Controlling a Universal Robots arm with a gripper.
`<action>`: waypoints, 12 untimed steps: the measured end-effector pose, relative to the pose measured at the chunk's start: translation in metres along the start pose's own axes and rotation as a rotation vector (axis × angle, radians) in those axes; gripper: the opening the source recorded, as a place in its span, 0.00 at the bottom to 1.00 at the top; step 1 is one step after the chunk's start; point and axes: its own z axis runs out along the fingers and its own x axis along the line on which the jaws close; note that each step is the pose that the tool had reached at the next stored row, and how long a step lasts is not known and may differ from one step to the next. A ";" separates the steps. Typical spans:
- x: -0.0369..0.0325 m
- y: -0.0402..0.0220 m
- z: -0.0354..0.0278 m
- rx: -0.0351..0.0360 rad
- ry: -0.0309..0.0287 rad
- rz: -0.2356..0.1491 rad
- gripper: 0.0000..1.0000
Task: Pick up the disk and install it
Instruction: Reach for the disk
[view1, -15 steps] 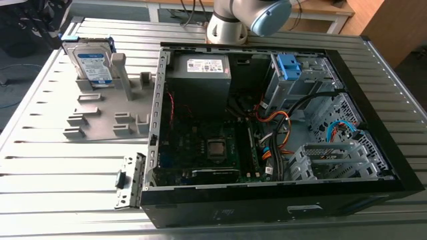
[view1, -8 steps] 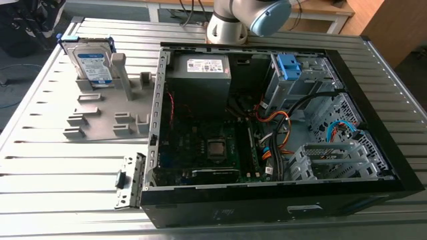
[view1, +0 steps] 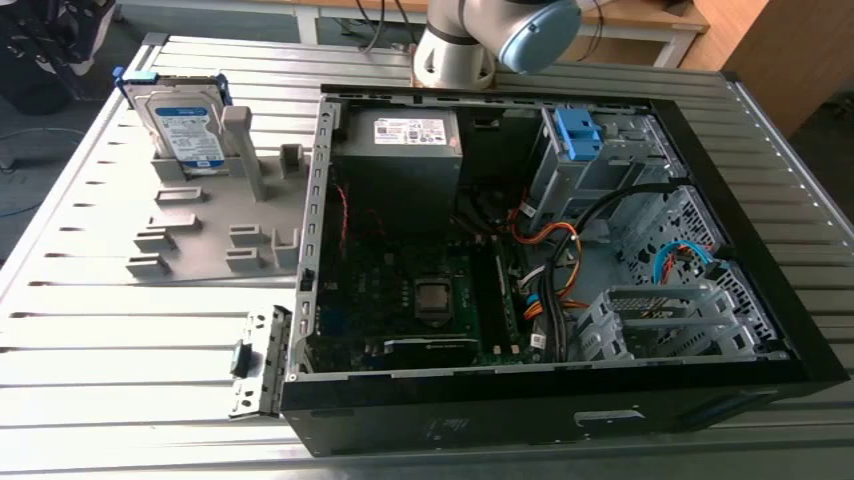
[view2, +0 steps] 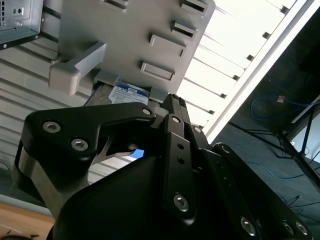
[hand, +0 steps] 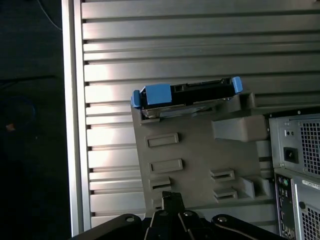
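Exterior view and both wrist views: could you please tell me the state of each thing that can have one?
disk: standing upright on its edge in the grey holder, not gripped.
computer case: lying on its side, side panel off, insides exposed.
gripper: apart from the disk, not touching it.

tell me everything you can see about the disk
The disk is a flat rectangular drive with a silver body, a white-and-blue label on its face and bright blue plastic rails along its edges. It stands on one edge, slotted into a grey holder plate that lies on the slatted metal table, at the exterior view's left of the open computer case. Only the holder touches it; in the first wrist view the gripper is apart from it.
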 end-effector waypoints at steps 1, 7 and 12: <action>0.0016 -0.0001 0.0001 0.0000 0.0000 0.000 0.11; 0.0102 -0.0007 0.0004 0.0000 0.0000 0.000 0.11; 0.0172 -0.0012 0.0008 0.0000 0.0000 0.000 0.11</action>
